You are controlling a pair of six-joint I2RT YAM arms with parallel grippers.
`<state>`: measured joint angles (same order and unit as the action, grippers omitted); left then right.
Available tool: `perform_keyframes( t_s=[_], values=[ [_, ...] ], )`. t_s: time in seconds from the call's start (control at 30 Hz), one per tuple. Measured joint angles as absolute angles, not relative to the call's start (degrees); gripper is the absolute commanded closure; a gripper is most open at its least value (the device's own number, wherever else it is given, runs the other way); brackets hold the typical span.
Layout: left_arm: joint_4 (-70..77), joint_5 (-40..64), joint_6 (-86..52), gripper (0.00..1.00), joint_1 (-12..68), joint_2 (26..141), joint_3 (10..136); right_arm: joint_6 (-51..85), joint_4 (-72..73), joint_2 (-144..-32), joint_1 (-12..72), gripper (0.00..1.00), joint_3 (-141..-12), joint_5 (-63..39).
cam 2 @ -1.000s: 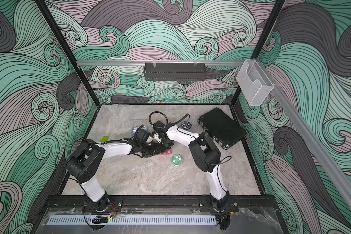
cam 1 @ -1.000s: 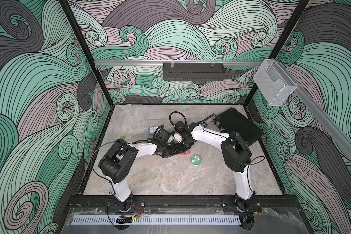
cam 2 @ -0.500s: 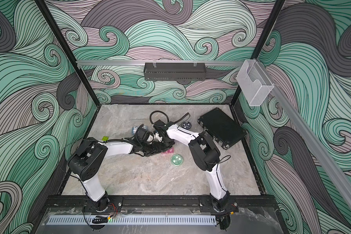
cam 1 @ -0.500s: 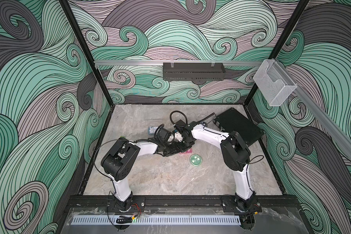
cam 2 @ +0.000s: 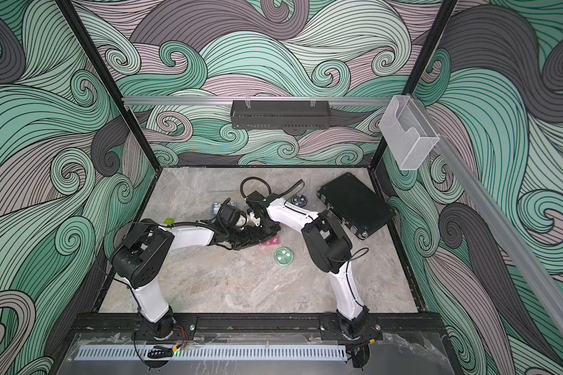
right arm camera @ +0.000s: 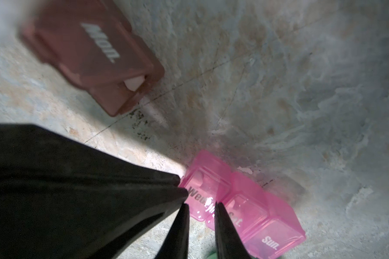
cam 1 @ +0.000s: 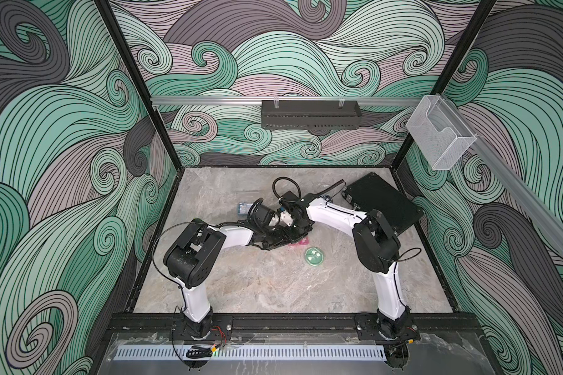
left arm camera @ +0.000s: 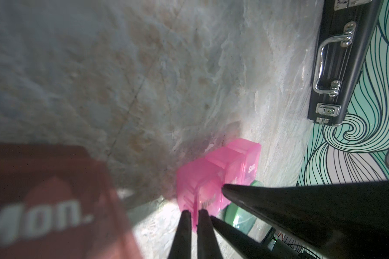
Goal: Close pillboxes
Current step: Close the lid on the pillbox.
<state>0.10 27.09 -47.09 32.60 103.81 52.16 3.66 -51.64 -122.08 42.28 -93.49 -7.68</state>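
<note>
Pink three-cell pillbox (right arm camera: 252, 201) lay on the desk (cam 1: 273, 292) near its middle, just beside the round green pillbox (cam 1: 314, 256). Left hand (left arm camera: 194, 212) was pinched closed at the pink box's end cell. Right hand (right arm camera: 201, 204), narrowly parted, had its tips at the same cell's lid.

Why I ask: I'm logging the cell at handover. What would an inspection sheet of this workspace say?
Surface: grey marbled tabletop.
Job's things: pink three-cell translucent pillbox and brown translucent pillbox mid-table; round green pillbox nearby; pale blue rectangular pillbox and round dark blue pillbox farther back.
Clutter: black flat case; lime green studded brick.
Grippers: left gripper shut at pink pillbox's end; right gripper narrowly open over its Wed lid.
Cables: black cable loops on both arms.
Surroundings: wave-patterned walls; black rack; clear holder.
</note>
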Motion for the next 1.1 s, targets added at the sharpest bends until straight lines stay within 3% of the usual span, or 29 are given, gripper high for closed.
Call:
perform_keyframes(
  t_s=[0.7,0.9,1.1],
  values=[
    [2.61,28.71,-48.27,0.96,32.10,105.14,52.38,5.17,-53.06,-123.50,42.00,0.77,-94.76,-6.20],
    [2.00,26.92,-48.16,0.85,32.60,104.36,52.36,5.15,-51.53,-121.34,41.91,0.74,-93.41,-6.17],
    [-1.50,23.24,-48.01,0.78,33.93,102.06,51.99,5.19,-50.30,-117.78,41.36,0.64,-90.00,-6.48]
  ],
)
